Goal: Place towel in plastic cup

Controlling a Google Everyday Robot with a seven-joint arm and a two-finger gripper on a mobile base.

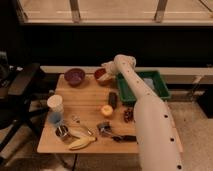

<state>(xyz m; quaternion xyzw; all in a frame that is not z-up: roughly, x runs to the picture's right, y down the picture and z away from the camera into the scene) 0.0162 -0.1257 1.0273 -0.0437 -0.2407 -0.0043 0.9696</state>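
Gripper: at the far end of the white arm, down over the red bowl near the table's back edge; partly open and closing; whether it is holding anything cannot be told.
Towel: whitish cloth lying in the red bowl, right under the gripper; contact cannot be told.
Plastic cup: whitish, upright near the table's left edge, well apart from the red bowl.
Purple bowl: just left of the red bowl.
Green tray: under the arm, at the table's right side.
Front area: 1 banana near the front edge, 1 orange fruit mid-table.
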